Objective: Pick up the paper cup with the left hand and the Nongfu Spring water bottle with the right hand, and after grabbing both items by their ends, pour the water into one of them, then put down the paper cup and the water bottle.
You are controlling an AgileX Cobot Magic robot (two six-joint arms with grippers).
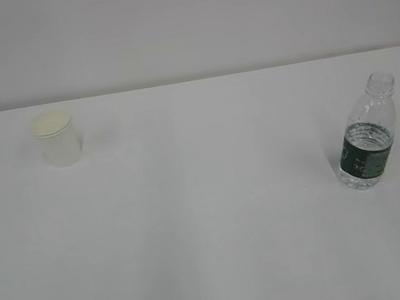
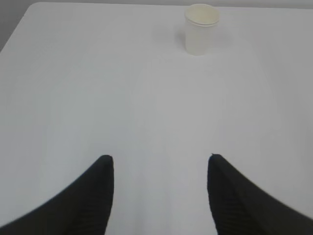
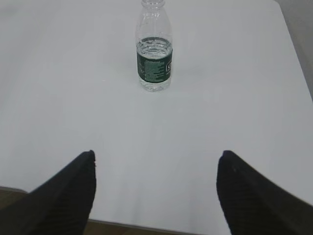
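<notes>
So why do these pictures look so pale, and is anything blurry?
Exterior view: flat, soft light, the small white paper cup nearly melting into the white table, shadows faint. Left wrist view: the black jaws at the bottom edge are close and soft-edged. Right wrist view: the clear ribbed plastic bottle is fairly sharp, no strong glare.

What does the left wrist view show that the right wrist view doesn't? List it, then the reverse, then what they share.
Only the left wrist view: the paper cup, upright and standing alone, well ahead of the open left pincer.
Only the right wrist view: the Nongfu Spring water bottle, upright and uncapped, partly filled with water, ahead of the open right pincer, plus the table's near edge at the bottom.
Both: the white table, two dark fingertips apart with nothing between them, nothing grasped.
</notes>
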